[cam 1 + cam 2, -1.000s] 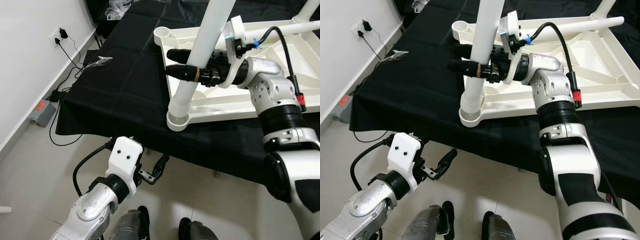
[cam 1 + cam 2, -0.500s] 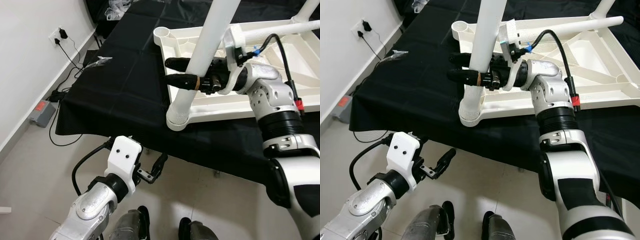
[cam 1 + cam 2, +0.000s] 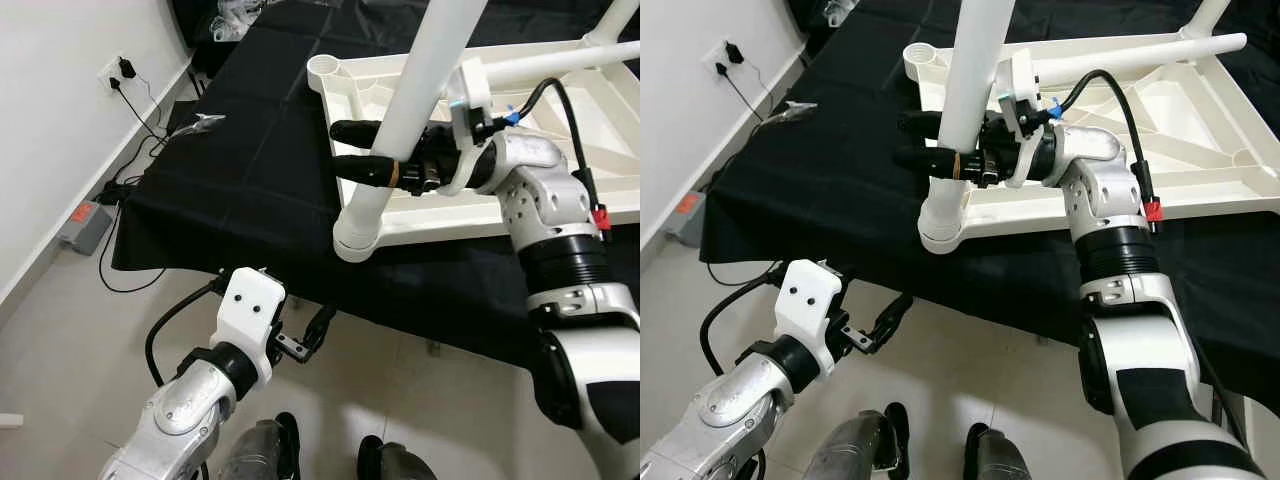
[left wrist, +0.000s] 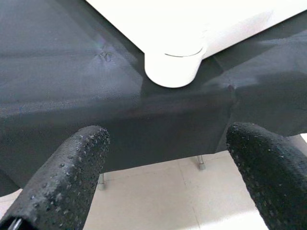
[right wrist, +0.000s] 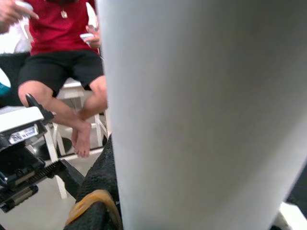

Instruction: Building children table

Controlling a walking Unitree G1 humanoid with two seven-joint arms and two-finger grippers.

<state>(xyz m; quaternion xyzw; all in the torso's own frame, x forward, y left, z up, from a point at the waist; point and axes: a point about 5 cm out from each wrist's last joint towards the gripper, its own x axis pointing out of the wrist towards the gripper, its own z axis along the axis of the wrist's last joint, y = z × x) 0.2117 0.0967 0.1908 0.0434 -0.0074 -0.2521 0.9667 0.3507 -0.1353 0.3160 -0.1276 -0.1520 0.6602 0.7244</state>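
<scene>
The right tool [image 3: 368, 150] is clamped on a smooth white tubular table leg [image 3: 405, 115], which stands tilted in the corner socket of an upturned, ribbed white plastic tabletop [image 3: 560, 120]. The tabletop lies on a worktop draped in black cloth [image 3: 240, 150]. Below the worktop's front edge, the left tool [image 3: 312, 335] hangs over pale floor tiles [image 3: 60, 330], its stippled black fingers [image 4: 72, 167] apart. A seated person [image 5: 62, 62] is visible past the leg.

A home room: tiled floor [image 3: 60, 330], white wall with a socket [image 3: 122, 68], black-draped table [image 3: 250, 150]
</scene>
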